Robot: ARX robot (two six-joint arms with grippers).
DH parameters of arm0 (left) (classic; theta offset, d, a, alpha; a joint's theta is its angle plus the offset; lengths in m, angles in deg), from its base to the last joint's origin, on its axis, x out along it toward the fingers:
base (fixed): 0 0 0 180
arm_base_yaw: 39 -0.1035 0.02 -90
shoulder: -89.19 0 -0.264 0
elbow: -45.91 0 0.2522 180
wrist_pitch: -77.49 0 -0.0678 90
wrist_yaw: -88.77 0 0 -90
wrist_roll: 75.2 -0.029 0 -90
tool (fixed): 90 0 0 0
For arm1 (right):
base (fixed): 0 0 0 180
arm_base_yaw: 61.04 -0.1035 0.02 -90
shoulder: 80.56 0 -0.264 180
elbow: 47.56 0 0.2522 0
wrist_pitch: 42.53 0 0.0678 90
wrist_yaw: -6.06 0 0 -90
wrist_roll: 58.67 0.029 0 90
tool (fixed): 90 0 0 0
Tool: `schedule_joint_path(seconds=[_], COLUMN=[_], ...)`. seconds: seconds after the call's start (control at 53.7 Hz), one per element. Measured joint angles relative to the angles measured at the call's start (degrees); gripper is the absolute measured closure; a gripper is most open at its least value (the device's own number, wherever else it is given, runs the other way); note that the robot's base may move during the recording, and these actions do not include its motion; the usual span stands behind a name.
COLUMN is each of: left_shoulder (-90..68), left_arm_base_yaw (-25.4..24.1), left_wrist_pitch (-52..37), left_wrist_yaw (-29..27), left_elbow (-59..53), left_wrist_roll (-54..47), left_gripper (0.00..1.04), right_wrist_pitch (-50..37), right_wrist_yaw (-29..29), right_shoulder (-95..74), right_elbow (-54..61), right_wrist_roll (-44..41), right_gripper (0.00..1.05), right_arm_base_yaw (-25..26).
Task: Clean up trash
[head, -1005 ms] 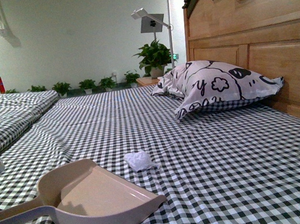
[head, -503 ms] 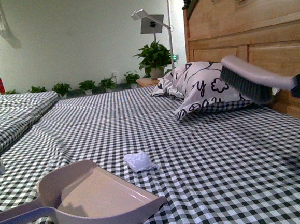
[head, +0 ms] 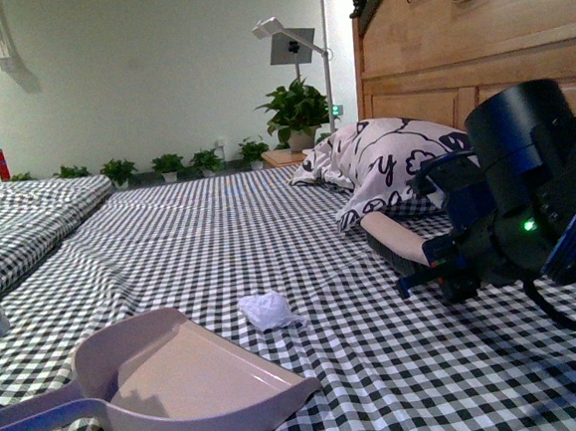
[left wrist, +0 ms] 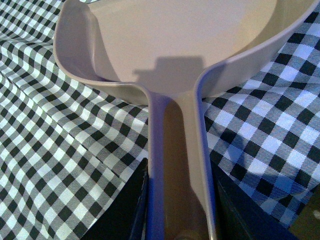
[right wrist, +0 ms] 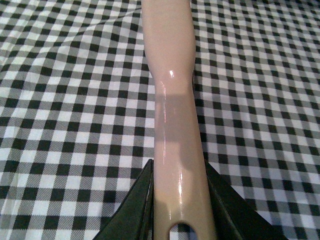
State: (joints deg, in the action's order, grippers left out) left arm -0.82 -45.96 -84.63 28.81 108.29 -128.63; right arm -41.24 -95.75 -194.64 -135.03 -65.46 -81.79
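The trash, a small crumpled white wad [head: 269, 310], lies on the checked bedsheet just past the lip of the pinkish dustpan [head: 182, 384]. My left gripper [left wrist: 177, 200] is shut on the dustpan's handle, and the pan [left wrist: 175, 40] rests on the sheet. My right gripper [head: 441, 260] is shut on the brush [head: 395, 237], a pinkish handle with dark bristles. It holds the brush low over the sheet, to the right of the wad and apart from it, with the head pointing left. In the right wrist view the gripper [right wrist: 177, 200] clamps the brush handle [right wrist: 172, 100].
A black-and-white patterned pillow [head: 394, 162] leans on the wooden headboard [head: 476, 71] behind the right arm. A potted plant [head: 295, 110] and a lamp [head: 289, 41] stand past the bed. A folded checked quilt [head: 19, 217] lies at the left.
My right arm came into view from the right with the brush, then dropped from pillow height to low over the sheet. The dustpan and the wad have not moved.
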Motion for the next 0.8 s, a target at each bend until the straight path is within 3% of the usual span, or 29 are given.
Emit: schedule_joint_path(seconds=[0.186, 0.354, 0.503, 0.614, 0.726, 0.763, 0.801], left_shoulder=[0.0, 0.0, 0.0, 0.0, 0.0, 0.0, 0.0], left_arm_base_yaw=[0.0, 0.0, 0.0, 0.0, 0.0, 0.0, 0.0], left_wrist_pitch=[0.0, 0.0, 0.0, 0.0, 0.0, 0.0, 0.0], left_wrist_yaw=[0.0, 0.0, 0.0, 0.0, 0.0, 0.0, 0.0], left_elbow=[0.0, 0.0, 0.0, 0.0, 0.0, 0.0, 0.0], left_wrist_roll=[0.0, -0.1, -0.1, -0.1, -0.1, -0.1, -0.2], left_gripper=[0.76, 0.76, 0.76, 0.76, 0.76, 0.76, 0.76], right_wrist_pitch=[0.7, 4.5, 6.2, 9.6, 20.5, 24.8, 26.7], right_wrist_yaw=[-2.6, -0.2, 10.9, 22.6, 40.6, 45.3, 46.2], right_shoulder=[-4.7, -7.2, -6.6, -3.3, 4.3, 7.2, 9.0], right_elbow=[-2.2, -3.9, -3.6, -1.2, 0.8, 0.8, 0.7], right_wrist_roll=[-0.2, -0.4, -2.3, -5.6, -12.7, -15.1, -16.2], right_gripper=[0.83, 0.83, 0.83, 0.83, 0.83, 0.83, 0.83], right_arm_base_yaw=[-1.6, -4.2, -5.7, -6.3, -4.6, -2.8, -1.1])
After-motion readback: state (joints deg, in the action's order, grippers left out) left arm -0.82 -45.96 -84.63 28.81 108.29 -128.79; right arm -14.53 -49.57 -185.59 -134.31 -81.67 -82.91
